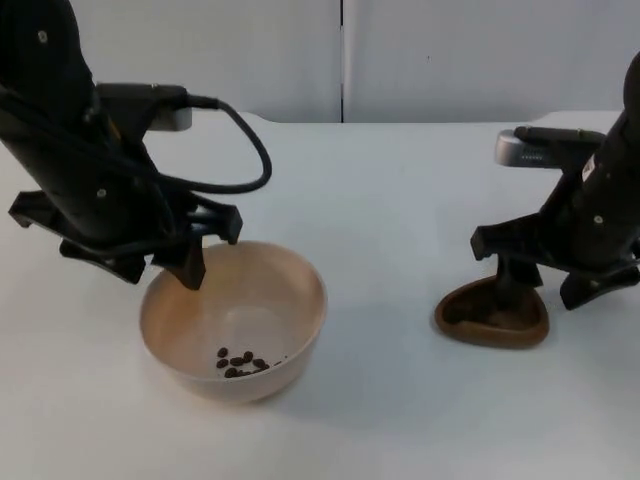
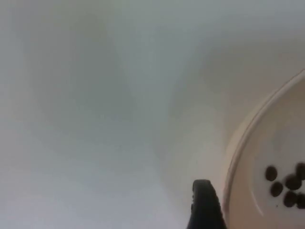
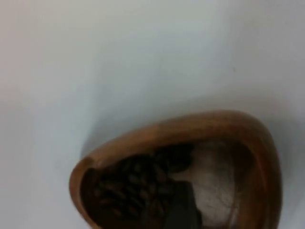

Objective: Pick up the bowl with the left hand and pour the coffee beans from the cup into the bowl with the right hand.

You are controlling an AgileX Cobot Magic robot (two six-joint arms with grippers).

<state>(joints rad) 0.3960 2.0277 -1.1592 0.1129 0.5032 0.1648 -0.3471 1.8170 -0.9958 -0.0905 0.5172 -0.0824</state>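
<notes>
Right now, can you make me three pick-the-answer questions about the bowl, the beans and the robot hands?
1. Where is the left gripper?
A. At the rim of the beige bowl
B. Over the wooden cup
C. By the wall

2. What colour is the cup that the right gripper reaches into?
A. White
B. Brown
C. Blue

3. What is inside the bowl?
A. Nothing
B. Filled to the brim
C. A few coffee beans

Answers:
1 A, its finger stands at the bowl's rim in the top view.
2 B, it is brown wood in the top and right wrist views.
3 C, a small cluster lies on the bowl's bottom, while more beans sit in the cup.
</notes>
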